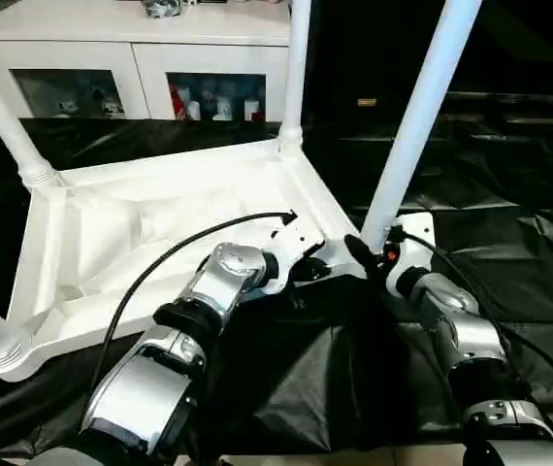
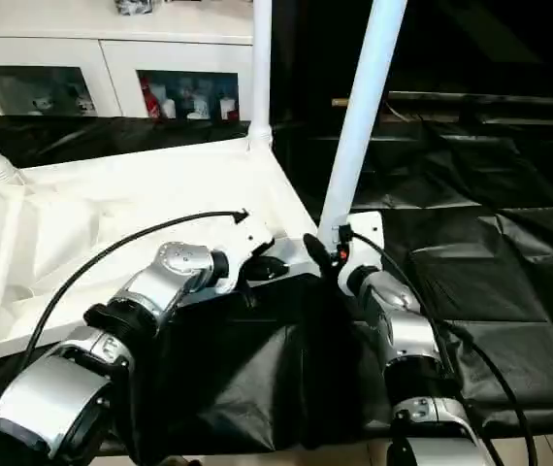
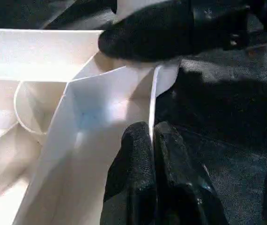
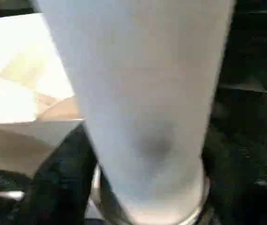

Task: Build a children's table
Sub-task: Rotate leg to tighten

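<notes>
Black crinkled cloth [image 1: 509,252]; left jaws together, right jaws around tubular leg [image 1: 414,126].

White children's table [image 1: 160,233] on black cloth [image 1: 509,252], silver forearms [image 1: 150,388], black fingers [image 3: 143,178].

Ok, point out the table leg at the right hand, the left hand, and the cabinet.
table leg [image 1: 417,121], left eye view, mid shaft.
left hand [image 3: 153,140], left wrist view, between fingertips on the tabletop's rim.
cabinet [image 1: 150,58], left eye view, door frame.
</notes>
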### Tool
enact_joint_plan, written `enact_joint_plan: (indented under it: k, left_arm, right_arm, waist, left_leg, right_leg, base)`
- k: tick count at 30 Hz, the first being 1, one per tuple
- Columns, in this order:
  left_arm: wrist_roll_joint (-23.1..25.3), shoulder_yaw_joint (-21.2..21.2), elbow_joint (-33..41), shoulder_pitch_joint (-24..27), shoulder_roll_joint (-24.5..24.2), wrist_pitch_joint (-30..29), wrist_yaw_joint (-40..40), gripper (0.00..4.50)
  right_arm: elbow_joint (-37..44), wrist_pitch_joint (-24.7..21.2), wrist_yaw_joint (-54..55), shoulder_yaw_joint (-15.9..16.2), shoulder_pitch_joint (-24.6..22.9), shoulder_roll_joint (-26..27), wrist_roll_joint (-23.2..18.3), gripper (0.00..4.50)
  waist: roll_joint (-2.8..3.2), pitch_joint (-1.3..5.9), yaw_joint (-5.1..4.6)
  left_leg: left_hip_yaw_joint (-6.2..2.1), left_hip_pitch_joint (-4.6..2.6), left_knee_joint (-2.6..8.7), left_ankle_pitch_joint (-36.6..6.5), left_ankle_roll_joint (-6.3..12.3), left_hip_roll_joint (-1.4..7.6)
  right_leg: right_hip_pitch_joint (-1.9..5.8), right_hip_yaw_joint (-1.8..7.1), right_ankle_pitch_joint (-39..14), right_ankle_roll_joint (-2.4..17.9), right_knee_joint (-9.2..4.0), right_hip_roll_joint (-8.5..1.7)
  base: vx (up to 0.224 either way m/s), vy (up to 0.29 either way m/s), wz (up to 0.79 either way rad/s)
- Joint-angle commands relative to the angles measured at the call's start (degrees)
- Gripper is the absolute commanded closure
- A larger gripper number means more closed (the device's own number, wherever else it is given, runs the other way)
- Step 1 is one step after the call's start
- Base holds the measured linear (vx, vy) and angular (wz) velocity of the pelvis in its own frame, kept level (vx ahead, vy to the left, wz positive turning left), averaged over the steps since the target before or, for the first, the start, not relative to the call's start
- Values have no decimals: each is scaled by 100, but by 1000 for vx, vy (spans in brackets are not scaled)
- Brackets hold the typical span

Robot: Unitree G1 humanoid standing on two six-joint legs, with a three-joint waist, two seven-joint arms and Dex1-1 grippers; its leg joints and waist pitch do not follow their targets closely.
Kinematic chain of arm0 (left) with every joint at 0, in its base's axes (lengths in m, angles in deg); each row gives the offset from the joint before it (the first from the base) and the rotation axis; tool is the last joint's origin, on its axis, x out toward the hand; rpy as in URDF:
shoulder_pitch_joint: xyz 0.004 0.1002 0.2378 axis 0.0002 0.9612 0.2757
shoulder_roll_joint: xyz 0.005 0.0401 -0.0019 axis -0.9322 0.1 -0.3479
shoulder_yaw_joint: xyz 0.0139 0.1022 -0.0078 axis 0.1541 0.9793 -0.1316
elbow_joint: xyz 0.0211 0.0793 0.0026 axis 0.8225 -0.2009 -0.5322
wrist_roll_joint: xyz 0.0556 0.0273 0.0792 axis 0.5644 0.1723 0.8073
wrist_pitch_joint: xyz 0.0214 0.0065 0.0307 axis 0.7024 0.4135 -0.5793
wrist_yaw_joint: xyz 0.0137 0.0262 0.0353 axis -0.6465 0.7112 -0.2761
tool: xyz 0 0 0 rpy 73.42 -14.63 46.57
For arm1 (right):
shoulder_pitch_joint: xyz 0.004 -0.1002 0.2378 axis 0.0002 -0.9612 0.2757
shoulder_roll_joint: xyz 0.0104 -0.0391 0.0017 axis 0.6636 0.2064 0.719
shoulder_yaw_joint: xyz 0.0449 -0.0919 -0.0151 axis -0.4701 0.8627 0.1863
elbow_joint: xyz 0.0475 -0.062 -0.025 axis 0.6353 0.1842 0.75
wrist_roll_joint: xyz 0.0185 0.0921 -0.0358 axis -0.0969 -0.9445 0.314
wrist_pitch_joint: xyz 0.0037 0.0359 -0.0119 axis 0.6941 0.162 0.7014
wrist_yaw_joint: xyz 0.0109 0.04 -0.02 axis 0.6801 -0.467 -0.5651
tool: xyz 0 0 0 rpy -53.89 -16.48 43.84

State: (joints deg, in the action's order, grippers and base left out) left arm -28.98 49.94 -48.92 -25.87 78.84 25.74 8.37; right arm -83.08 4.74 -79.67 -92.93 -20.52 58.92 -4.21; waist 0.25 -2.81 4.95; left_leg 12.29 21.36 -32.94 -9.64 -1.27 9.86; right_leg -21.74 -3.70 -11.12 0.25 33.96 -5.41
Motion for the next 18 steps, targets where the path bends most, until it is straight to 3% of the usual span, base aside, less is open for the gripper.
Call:
enact_joint_plan:
  k: [1, 9, 10, 13, 18]
  left_arm:
    - [-135, -52, -9, -64, 52, 144, -10, 450]
    - [-436, 179, 760, 414, -593, 364, 1957, 450]
    - [-458, 182, 795, 435, -625, 375, 2053, 450]
    - [-501, 239, 899, 525, -868, 454, 2506, 450]
    - [-565, 251, 1071, 595, -1008, 304, 2801, 450]
  right_arm:
    - [164, -175, -1086, 803, -155, 229, -60, 85]
    - [933, -313, -2814, 1176, -407, -770, -292, 75]
    - [968, -329, -2922, 1162, -418, -808, -299, 75]
    - [1199, -451, -3567, 1152, -517, -1105, -459, 75]
    - [1347, -537, -3917, 1229, -587, -1286, -547, 75]
  waist:
    - [-85, 295, -22]
    - [-92, 344, 33]
    - [-71, 345, 47]
    - [-64, 346, 62]
    - [-61, 336, 82]
  left_leg:
    - [-255, -120, 441, -1883, 99, 377]
    - [-203, -53, 372, -1134, 450, 397]
    - [-188, -67, 361, -1071, 508, 412]
    - [-177, -87, 356, -1106, 498, 424]
    - [-177, -102, 375, -1232, 386, 438]
  right_leg:
    - [102, 263, -2246, 888, -575, -446]
    - [204, 247, -883, 1314, -384, -411]
    - [185, 249, -730, 1408, -365, -412]
    - [168, 245, -692, 1528, -354, -407]
    - [151, 248, -893, 1528, -368, -417]
  base:
    - [0, 0, 0]
    - [0, 0, 0]
    - [0, 0, 0]
    - [0, 0, 0]
    - [0, 0, 0]
